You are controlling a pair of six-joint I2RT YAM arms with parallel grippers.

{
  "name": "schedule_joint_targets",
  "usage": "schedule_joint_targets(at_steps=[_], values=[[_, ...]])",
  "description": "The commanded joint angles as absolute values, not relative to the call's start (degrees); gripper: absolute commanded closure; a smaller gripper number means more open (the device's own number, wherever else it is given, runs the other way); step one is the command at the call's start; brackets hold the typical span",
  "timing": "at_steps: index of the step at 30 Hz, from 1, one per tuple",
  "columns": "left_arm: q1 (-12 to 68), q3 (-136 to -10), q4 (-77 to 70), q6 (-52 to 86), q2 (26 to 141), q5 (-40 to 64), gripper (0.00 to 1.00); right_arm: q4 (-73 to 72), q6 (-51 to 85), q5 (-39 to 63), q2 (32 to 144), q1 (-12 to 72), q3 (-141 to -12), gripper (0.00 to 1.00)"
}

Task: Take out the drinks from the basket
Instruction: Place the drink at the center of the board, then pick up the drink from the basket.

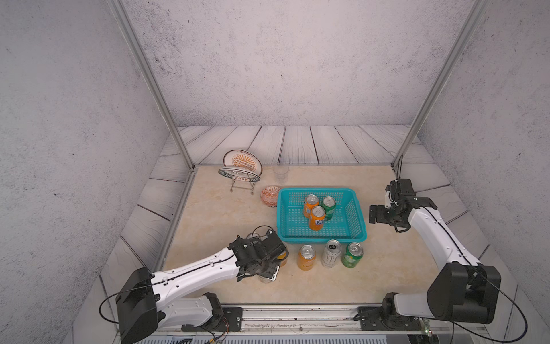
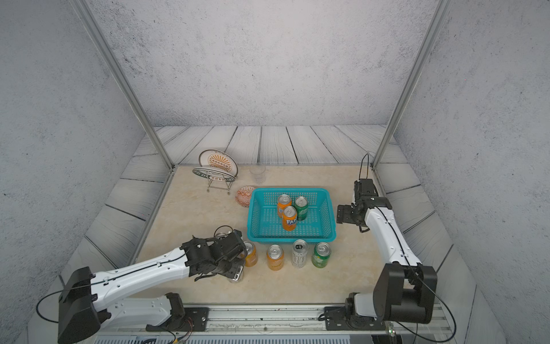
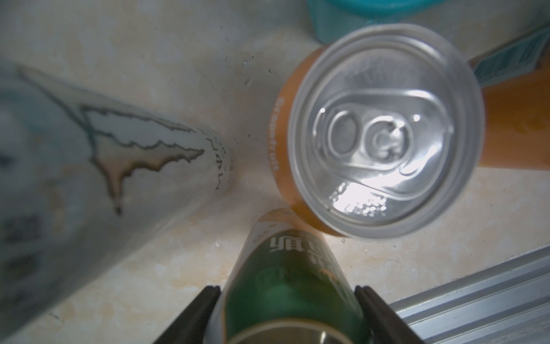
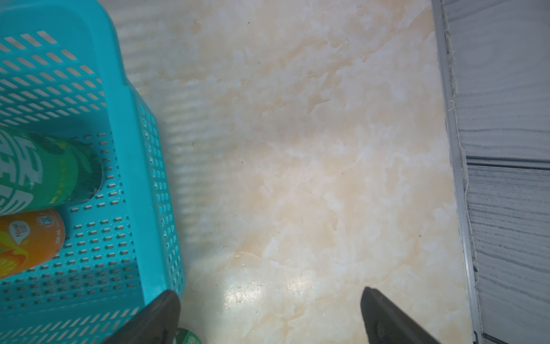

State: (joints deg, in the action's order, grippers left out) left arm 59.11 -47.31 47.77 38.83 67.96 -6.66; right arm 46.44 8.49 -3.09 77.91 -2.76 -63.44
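Low in the left wrist view, the left gripper [image 3: 287,309] straddled a green can [image 3: 285,277] on the table [image 3: 178,262] outside the basket [image 1: 323,238], clamped or loosed I couldn't tell, while at mid-right the right gripper [image 1: 375,214] hung wide-jawed and empty, likely awaiting the three cans [image 1: 317,219] inside.

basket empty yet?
Not empty. In both top views the basket holds three upright cans: rear orange can, front orange can, green can.

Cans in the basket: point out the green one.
The green can, rightmost of the three standing in the basket; both others are orange.
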Motion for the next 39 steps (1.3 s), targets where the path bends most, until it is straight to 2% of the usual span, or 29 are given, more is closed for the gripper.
schedule_joint_targets(at_steps=[1, 11, 23, 27, 34, 39], values=[[59.05, -47.55, 47.10, 38.58, 67.59, -7.89, 0.25, 47.03, 8.35, -2.75, 79.02, -2.98, -63.81, 0.01], [59.04, -48.80, 48.93, 37.73, 66.90, -8.06, 0.19, 46.84, 8.27, -2.28, 78.84, -2.98, -63.81, 0.01], [58.93, -57.02, 53.97, 34.57, 62.82, -9.25, 0.13, 46.83, 8.27, -2.19, 78.84, -3.02, -63.78, 0.01], [58.88, -61.81, 55.26, 32.24, 62.14, -10.91, 0.07, 46.85, 8.31, -2.10, 78.75, -3.07, -63.74, 0.01], [58.03, -70.39, 56.07, 26.59, 66.72, -12.25, 0.00, 46.83, 8.31, -2.02, 78.72, -3.03, -63.72, 0.01], [56.75, -75.02, 54.29, 22.44, 71.65, -12.17, 0.01, 46.85, 8.18, -2.02, 78.61, -3.05, -63.72, 0.01]])
